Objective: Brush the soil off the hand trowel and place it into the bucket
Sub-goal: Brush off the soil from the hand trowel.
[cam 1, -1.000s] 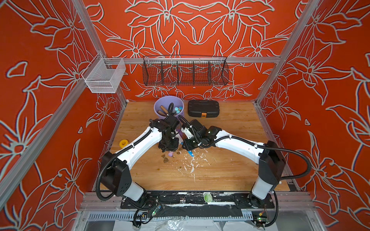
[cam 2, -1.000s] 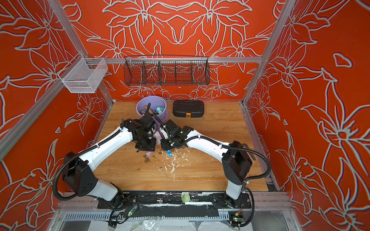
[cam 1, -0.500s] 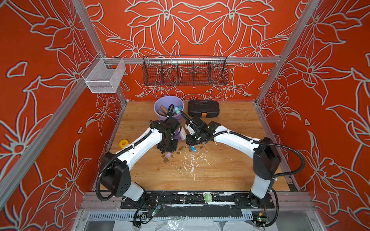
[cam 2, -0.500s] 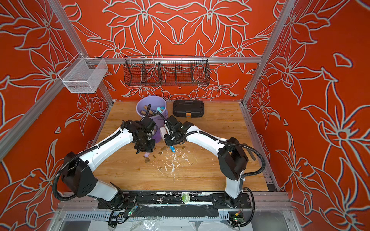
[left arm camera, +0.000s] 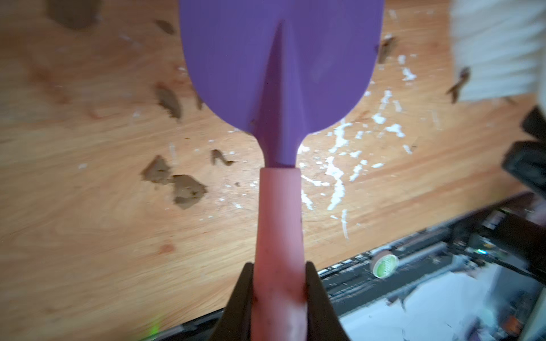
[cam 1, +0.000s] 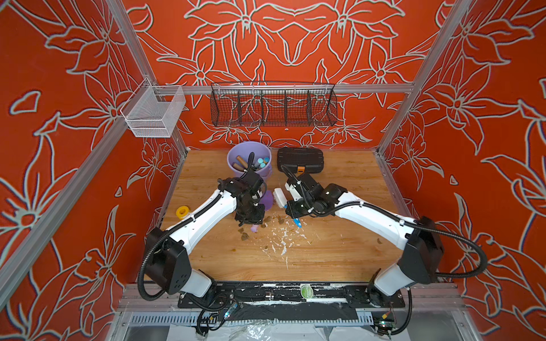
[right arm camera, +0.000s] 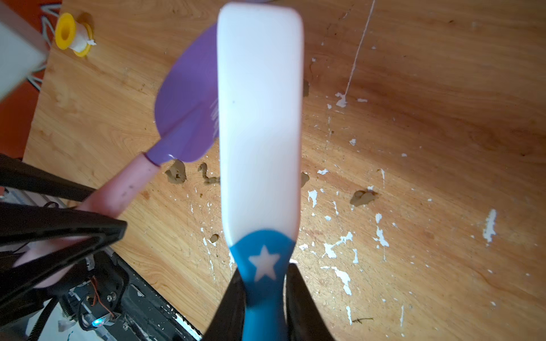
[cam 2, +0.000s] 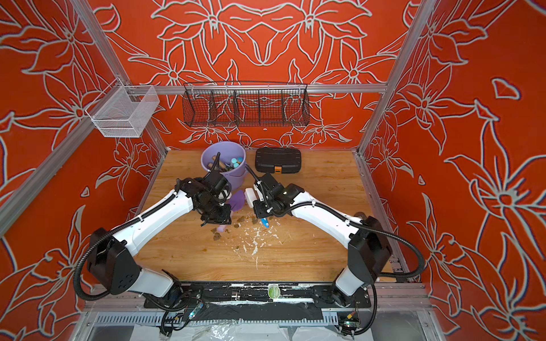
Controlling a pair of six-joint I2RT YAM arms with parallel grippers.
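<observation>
Just in front of the bucket (cam 1: 245, 147), toward its left: left gripper (left arm camera: 279, 274), clamped tight on the pink handle of the trowel (left arm camera: 280, 73), purple blade held over the table (cam 1: 339, 251). Farther in front of the bucket: soil (left arm camera: 186, 189) clumps scattered on the wood among white flecks (cam 1: 283, 251). In front of the bucket, toward its right: right gripper (right arm camera: 264, 274), closed on the blue handle of the brush (right arm camera: 260, 118), white bristles just beside the blade.
</observation>
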